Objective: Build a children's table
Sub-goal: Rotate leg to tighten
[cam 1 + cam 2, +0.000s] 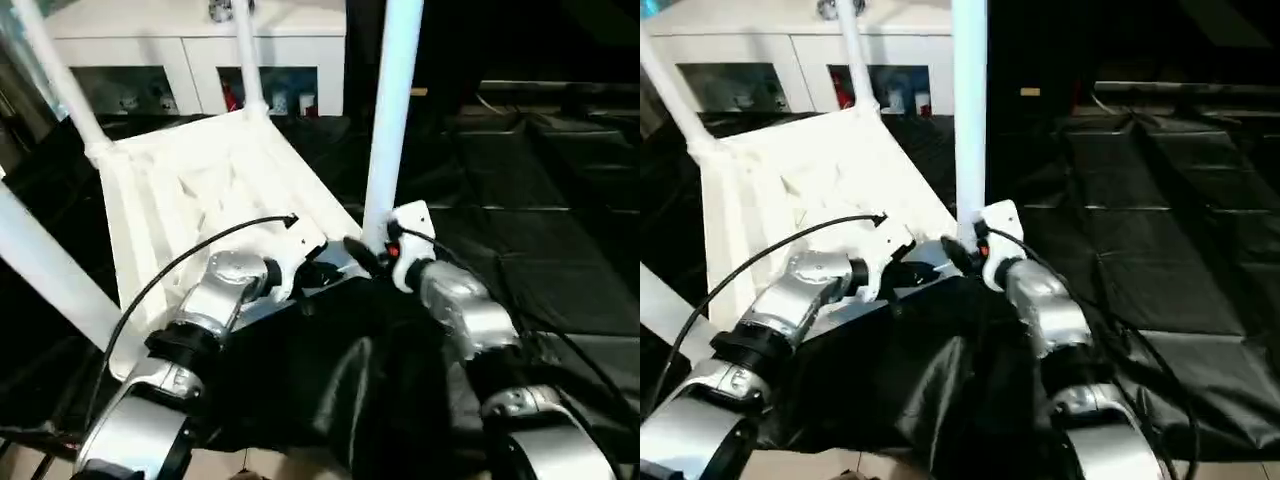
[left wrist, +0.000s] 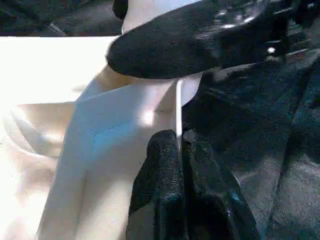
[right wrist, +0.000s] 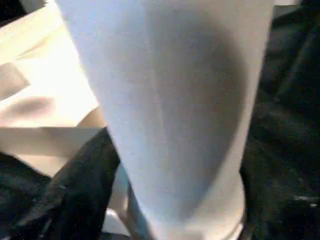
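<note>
Left eye view: inverted children's table [image 1: 200, 190] on black sheeting, legs upward.
Left gripper [image 2: 180, 137] is pinched closed on the top's thin edge; right gripper [image 1: 372, 255] brackets the nearest leg [image 1: 392, 110] at its socket (firmness of hold unclear). Rigid, smooth plastic, probably light and slippery: grip legs low, near sockets.

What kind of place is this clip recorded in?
Probably an indoor room set up for testing: black sheeting covers the work surface, a white cabinet with glass-fronted compartments stands behind, and the upturned children's table lies between.
</note>
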Motion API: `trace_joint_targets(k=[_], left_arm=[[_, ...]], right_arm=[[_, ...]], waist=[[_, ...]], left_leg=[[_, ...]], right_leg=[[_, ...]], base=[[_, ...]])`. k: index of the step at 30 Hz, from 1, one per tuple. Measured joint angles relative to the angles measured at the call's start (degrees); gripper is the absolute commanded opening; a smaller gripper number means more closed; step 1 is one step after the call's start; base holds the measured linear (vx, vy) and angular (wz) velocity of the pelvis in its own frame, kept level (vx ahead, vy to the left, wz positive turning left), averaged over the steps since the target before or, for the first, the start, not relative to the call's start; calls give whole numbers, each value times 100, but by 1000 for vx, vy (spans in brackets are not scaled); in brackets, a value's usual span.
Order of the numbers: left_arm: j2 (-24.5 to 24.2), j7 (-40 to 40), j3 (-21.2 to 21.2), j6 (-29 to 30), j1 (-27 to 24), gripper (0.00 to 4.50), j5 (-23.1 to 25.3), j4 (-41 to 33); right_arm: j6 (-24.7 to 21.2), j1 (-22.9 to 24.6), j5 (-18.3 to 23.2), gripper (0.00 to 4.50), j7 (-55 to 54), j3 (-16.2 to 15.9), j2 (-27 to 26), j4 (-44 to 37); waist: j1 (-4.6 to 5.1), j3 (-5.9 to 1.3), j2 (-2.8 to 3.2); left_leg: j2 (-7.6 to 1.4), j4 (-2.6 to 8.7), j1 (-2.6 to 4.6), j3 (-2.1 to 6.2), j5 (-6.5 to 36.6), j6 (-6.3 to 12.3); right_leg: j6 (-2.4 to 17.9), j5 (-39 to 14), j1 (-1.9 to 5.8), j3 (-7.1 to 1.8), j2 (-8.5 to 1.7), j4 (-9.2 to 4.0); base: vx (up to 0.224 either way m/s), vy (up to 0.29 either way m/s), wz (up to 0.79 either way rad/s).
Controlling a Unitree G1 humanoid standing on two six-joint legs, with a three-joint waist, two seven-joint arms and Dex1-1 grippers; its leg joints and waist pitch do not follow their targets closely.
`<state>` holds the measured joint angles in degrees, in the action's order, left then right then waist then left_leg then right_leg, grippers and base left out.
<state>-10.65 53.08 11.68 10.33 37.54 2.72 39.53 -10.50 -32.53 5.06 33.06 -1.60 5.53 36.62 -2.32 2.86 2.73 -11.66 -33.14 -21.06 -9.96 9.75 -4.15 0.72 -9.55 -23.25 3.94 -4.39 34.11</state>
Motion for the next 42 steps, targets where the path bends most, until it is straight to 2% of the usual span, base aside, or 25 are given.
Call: trace_joint_targets(k=[3, 6, 9, 14, 17, 22, 27, 33, 38, 42], left_arm=[[-146, 360, 59, -24, -135, 0, -55, -185], [-314, 853, 165, -42, -300, 0, -146, -441], [-463, 1311, 249, -87, -383, 0, -221, -569], [-567, 1691, 379, -153, -470, 0, -292, -727], [-636, 1806, 400, -155, -556, 0, -302, -848], [-695, 1938, 402, -91, -634, 0, -316, -990], [-727, 2025, 403, -19, -700, 0, -337, -1102], [-626, 1630, 356, 58, -683, 0, -297, -1045], [-271, 815, 212, 64, -388, 0, -102, -555], [86, -78, 112, 69, -127, 0, 28, -138]], right_arm=[[18, 160, 34, 412, 625, -237, 273, -211], [63, 401, 151, 412, 1576, -508, 698, -549], [-63, 570, 260, 412, 2395, -658, 1070, -908], [-197, 635, 420, 412, 3100, -775, 1308, -1101], [-271, 676, 479, 381, 3235, -799, 1323, -1151], [-420, 695, 587, 356, 3328, -799, 1324, -1190], [-465, 745, 595, 298, 3361, -796, 1321, -1259], [-424, 772, 521, 268, 2755, -637, 1100, -1194], [-283, 602, 304, 265, 1304, -236, 539, -794], [-124, 214, 58, 265, -264, 3, 26, -214]], waist=[[-15, 0, 4], [-88, 2, 6], [-160, 2, 4], [-247, 3, 4], [-267, 3, 4], [-281, 4, 1], [-284, 5, 0], [-259, 3, 3], [-124, 1, 4], [-53, -1, 6]], left_leg=[[1, -4, 2, 0, 0, 0], [1, -6, 0, -1, 0, 0], [0, -12, -3, -1, 0, 1], [-3, -21, -4, -1, 0, 0], [-3, -20, -4, -1, 0, 0], [-3, -18, -8, -1, 1, 0], [-3, -18, -7, -1, 1, 0], [-3, -21, 3, -2, -1, -1], [-1, -30, 14, -1, -1, -2], [0, -39, 12, 0, -1, -2]], right_leg=[[0, 0, 2, -2, -1, 0], [0, 0, 3, -3, -1, -1], [0, 0, 3, -3, -1, 0], [1, 1, 3, -4, -1, 3], [0, 1, 3, -3, -1, 4], [0, 0, 1, -3, -1, 1], [-1, 0, 1, -3, -1, 1], [-2, 0, 5, -6, -1, 5], [-24, -13, 14, -9, -1, 5], [-20, -10, 14, -9, -1, 3]], base=[[0, 0, 0], [0, 0, 0], [0, 0, 0], [0, 0, 0], [0, 0, 0], [0, 0, 0], [0, 0, 0], [0, 0, 0], [0, 0, 0], [0, 0, 0]])
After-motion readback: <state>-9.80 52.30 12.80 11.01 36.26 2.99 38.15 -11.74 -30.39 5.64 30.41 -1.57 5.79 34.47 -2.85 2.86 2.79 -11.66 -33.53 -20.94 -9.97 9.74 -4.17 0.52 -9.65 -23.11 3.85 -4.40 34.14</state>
